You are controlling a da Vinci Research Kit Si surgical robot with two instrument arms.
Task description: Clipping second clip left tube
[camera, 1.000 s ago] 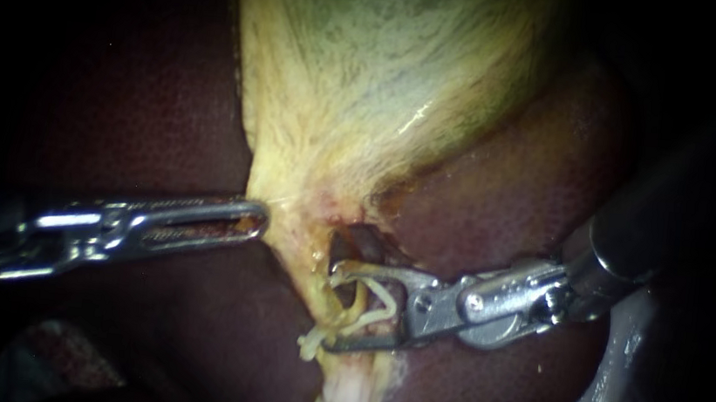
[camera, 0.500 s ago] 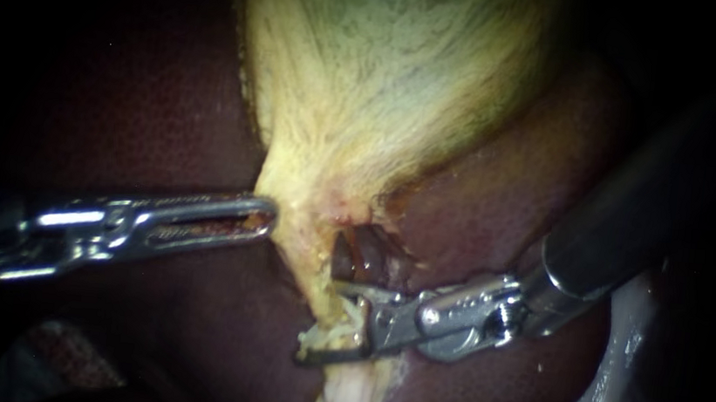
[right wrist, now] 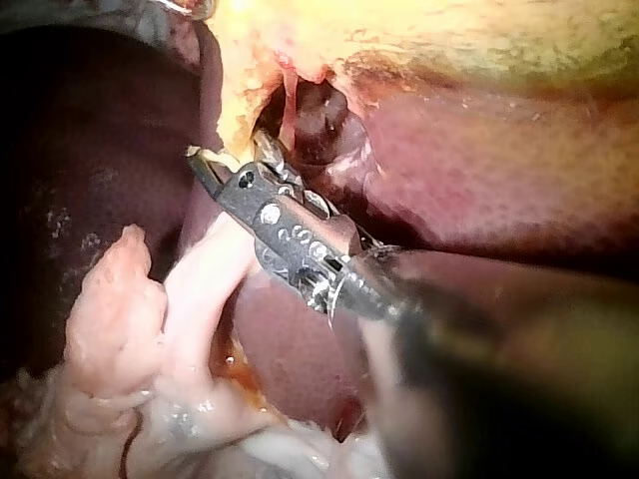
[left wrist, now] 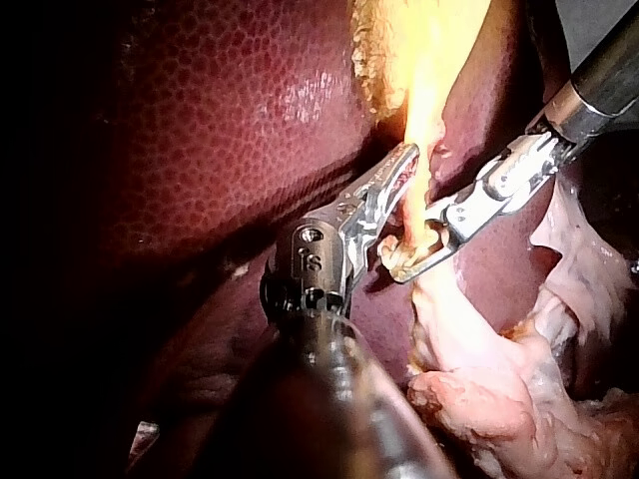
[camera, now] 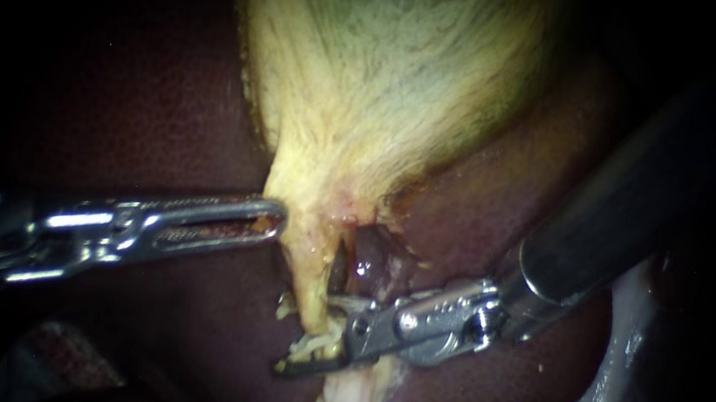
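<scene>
Dark liver (camera: 167,95) backdrop. Left instrument (camera: 273,217) jaws pinching gallbladder (camera: 387,81) edge. Right instrument (camera: 306,333) jaws spread, straddling tube (camera: 318,344) below gallbladder neck, gap visible.

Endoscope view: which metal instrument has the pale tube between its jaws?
The right instrument, dark shaft from upper right; its jaws straddle the pale tube. The left instrument is at the yellow gallbladder.

Endoscope view: brightest at upper centre, on the gallbladder (camera: 387,81); fading to black at left edge and upper corners. Wet glints on the liver (camera: 479,213). Wrist views: harsh overexposed glare on pale tissue (left wrist: 469,349); deep shadow across much of the liver.
</scene>
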